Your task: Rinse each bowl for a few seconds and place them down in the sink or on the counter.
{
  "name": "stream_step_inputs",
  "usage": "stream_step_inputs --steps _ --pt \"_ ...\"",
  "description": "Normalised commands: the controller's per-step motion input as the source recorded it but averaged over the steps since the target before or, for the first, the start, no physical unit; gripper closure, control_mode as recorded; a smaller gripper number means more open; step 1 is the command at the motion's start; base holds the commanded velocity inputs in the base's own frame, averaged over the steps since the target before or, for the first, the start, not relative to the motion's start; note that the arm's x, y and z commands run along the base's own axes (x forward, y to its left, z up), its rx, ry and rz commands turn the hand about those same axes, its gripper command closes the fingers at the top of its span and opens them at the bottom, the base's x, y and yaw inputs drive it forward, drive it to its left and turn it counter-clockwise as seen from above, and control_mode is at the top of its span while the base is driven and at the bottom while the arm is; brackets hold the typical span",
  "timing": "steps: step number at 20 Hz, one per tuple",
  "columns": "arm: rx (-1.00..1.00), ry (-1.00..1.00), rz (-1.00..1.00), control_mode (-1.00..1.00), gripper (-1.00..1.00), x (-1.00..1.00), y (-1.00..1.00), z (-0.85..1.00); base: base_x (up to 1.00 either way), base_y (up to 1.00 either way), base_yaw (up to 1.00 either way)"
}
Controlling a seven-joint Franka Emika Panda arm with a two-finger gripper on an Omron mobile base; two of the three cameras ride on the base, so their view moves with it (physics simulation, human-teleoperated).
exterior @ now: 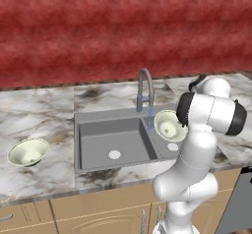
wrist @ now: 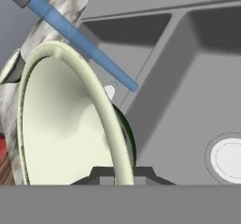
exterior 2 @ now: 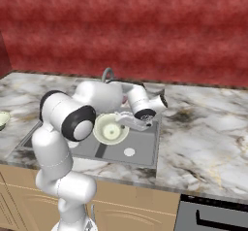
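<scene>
My gripper is shut on the rim of one pale cream-green bowl and holds it tilted on edge above the grey double-basin sink. In the hand view that bowl is large at the left, with its rim pinched between the fingertips of the gripper. A blue water stream runs from the faucet close past the bowl's upper rim and ends at the divider between the basins. In the left base view the held bowl hangs over the right basin. A second bowl sits upright on the marbled counter, left of the sink.
Each basin has a round white drain. A red wall rises behind the counter. A dark appliance front sits below the counter at the right. My own arm stands before the sink's right basin.
</scene>
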Motion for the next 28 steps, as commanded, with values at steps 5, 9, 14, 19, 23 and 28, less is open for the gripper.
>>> stream_step_inputs --steps 5,9,14,19,23,28 --pt "0.00 0.00 -0.17 -1.00 1.00 -0.10 -0.57 0.41 0.00 0.00 0.00" --pt "0.00 0.03 -0.25 -1.00 1.00 -0.14 -0.62 0.37 0.00 0.00 0.00" --pt "0.00 0.09 -0.27 -1.00 1.00 -0.13 -0.67 0.14 0.00 0.00 0.00" --pt "0.00 0.15 -0.27 -1.00 1.00 -0.19 -0.67 0.00 0.00 0.00 0.00" --pt "0.02 0.20 -0.25 -1.00 1.00 -0.29 -0.69 0.00 0.00 0.00 0.00" --pt "0.02 0.20 -0.23 -1.00 1.00 -0.23 -0.64 -0.02 0.00 0.00 0.00"
